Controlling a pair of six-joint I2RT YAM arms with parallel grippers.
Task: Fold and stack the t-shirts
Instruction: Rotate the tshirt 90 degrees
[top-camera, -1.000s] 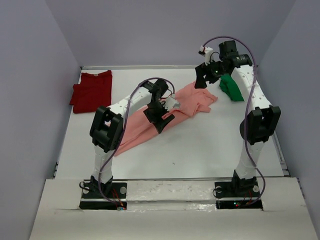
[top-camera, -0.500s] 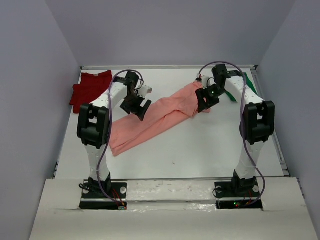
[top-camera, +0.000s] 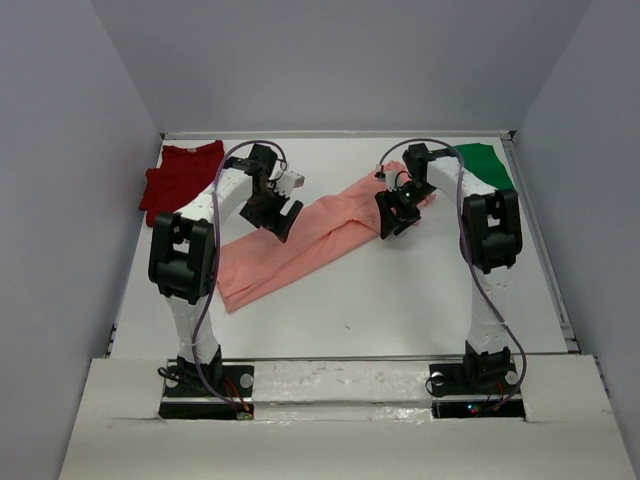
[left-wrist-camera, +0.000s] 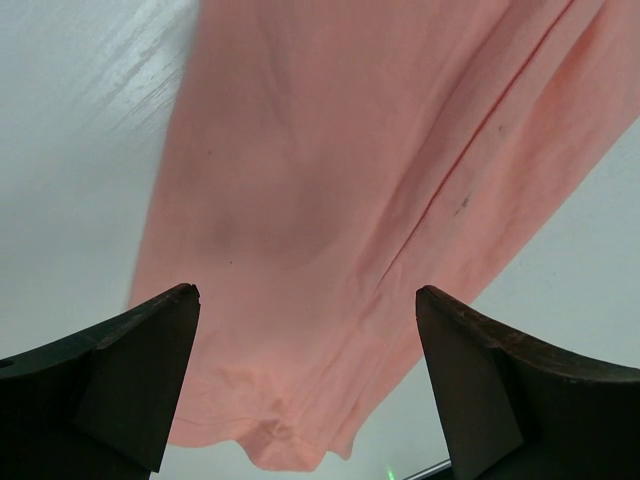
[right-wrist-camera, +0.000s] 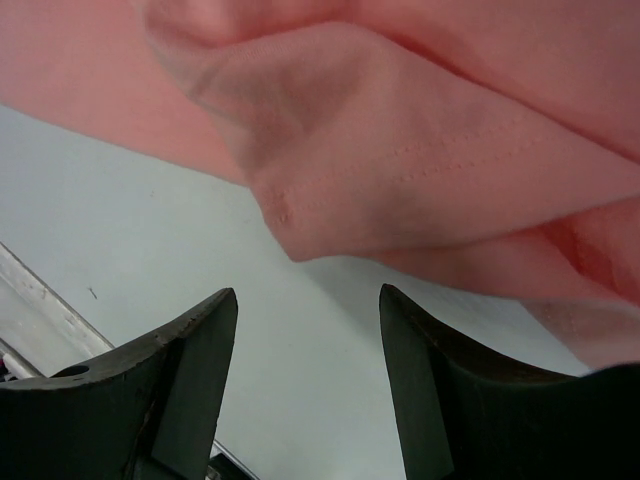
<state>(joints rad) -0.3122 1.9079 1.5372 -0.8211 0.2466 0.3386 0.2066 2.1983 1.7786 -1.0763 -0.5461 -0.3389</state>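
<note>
The pink t-shirt (top-camera: 300, 240) lies on the tabletop (top-camera: 400, 290) as a long, loosely bunched band. It runs diagonally from a crumpled tail toward the near left corner up to a thicker, doubled-over end toward the far right. It is not laid flat, so it probably has to be spread before any fold can be made.

The left claw (top-camera: 278, 215) hangs over the band just left of the middle. Its fingers are spread wide with only cloth and a seam below them, and it grips nothing. The right claw (top-camera: 392, 215) sits low at the band's far right end, also parted and empty, with a folded hem right under its opening. Only the right claw looks to be moving in to pinch the cloth, while the left waits open above the band.

In the far left corner the red t-shirt (top-camera: 180, 180) rests flat, well apart from the pink one. The green t-shirt (top-camera: 482, 165) lies in the far right corner, partly hidden by the right arm. Both seem parked clear of the working space.
</note>
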